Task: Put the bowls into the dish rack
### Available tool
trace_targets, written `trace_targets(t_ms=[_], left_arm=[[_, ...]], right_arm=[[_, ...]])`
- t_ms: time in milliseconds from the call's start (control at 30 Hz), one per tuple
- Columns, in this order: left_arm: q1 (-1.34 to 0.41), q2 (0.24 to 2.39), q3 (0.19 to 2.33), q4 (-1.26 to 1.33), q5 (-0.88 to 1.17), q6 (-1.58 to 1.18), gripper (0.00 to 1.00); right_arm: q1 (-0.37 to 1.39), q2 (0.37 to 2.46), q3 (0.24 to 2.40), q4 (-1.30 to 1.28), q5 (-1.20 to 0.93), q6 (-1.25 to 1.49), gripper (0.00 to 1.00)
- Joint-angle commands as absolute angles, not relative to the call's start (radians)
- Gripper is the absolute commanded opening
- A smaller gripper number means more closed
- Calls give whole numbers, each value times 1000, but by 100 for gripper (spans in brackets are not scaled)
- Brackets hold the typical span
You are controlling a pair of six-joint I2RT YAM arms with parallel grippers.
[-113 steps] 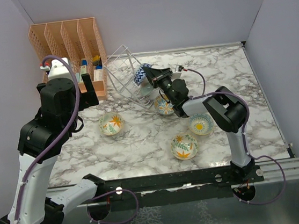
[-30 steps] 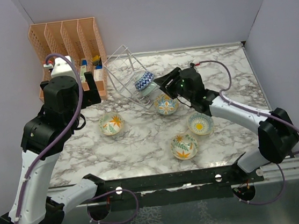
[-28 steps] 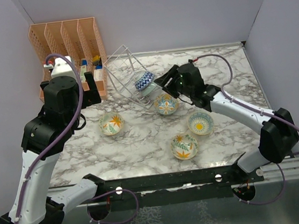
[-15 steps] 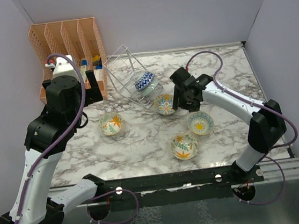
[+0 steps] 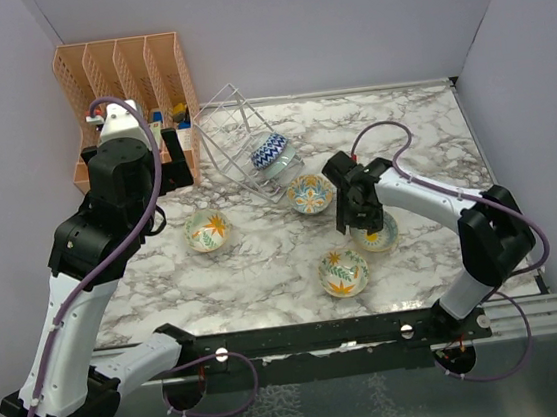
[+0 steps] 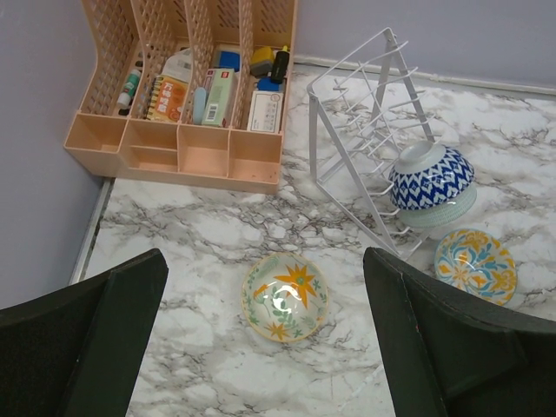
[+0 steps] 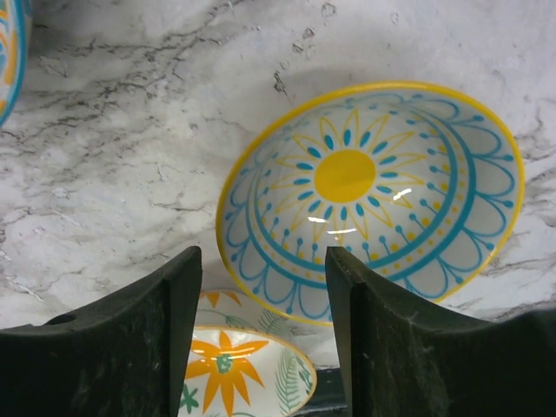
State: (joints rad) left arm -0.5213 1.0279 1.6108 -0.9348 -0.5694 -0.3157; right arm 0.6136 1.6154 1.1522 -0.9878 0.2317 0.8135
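In the white wire dish rack (image 5: 232,123) (image 6: 360,148) a blue-patterned bowl (image 5: 269,150) (image 6: 432,176) leans on a teal bowl (image 5: 282,165) (image 6: 447,211). A blue-and-orange bowl (image 5: 309,194) (image 6: 475,265) sits just in front of the rack. My right gripper (image 5: 359,225) (image 7: 262,287) points down, open, its fingers either side of the left rim of the yellow-sun bowl (image 5: 378,236) (image 7: 369,195), holding nothing. A cream orange-flower bowl (image 5: 343,272) (image 7: 234,373) lies nearer the arm bases. My left gripper (image 5: 180,167) (image 6: 269,347) hangs high and open over another cream flower bowl (image 5: 207,230) (image 6: 285,295).
An orange slotted organizer (image 5: 123,80) (image 6: 187,87) holding small items stands at the back left, next to the rack. Purple walls close the table at the back and both sides. The black rail (image 5: 323,334) with the arm bases runs along the near edge.
My right gripper pulled back from the rack, leaving the blue-patterned bowl there, and swung toward the near right until it stood over the yellow-sun bowl. The left arm barely moved.
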Motion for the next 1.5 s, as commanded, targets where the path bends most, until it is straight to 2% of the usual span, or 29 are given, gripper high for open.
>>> trace_targets(t_ms=[0, 100, 133, 267, 367, 667, 900, 1067, 1200, 1333, 1467], left_arm=[[-527, 1021, 1607, -919, -583, -338, 99], [-526, 1018, 1602, -919, -584, -346, 99], [-526, 1016, 1599, -920, -584, -348, 99], [-527, 1011, 1594, -919, -584, -355, 99], [-528, 1010, 1595, -920, -584, -352, 99], [-526, 1006, 1605, -907, -580, -334, 99], [-526, 1004, 1627, -908, -581, -304, 99], [-527, 1008, 1661, -921, -589, -289, 99], [-527, 1016, 1683, -932, -585, -286, 99], [-527, 1023, 1706, -944, -583, -281, 99], [-527, 1030, 1723, -965, -587, -277, 99]], right_arm=[[611, 1653, 1137, -884, 234, 788, 55], [611, 1674, 1123, -866, 234, 778, 50], [611, 1678, 1115, -862, 235, 778, 45], [611, 1676, 1084, -845, 236, 790, 16], [611, 1657, 1081, -854, 240, 805, 1], [605, 1485, 1262, -875, 344, 740, 1], [588, 1482, 1496, -702, 225, 714, 1], [584, 1474, 1494, -289, 21, 743, 1], [580, 1539, 1466, 94, -106, 883, 1], [575, 1654, 1460, 422, -183, 1022, 1], [575, 1758, 1468, 630, -173, 1133, 1]])
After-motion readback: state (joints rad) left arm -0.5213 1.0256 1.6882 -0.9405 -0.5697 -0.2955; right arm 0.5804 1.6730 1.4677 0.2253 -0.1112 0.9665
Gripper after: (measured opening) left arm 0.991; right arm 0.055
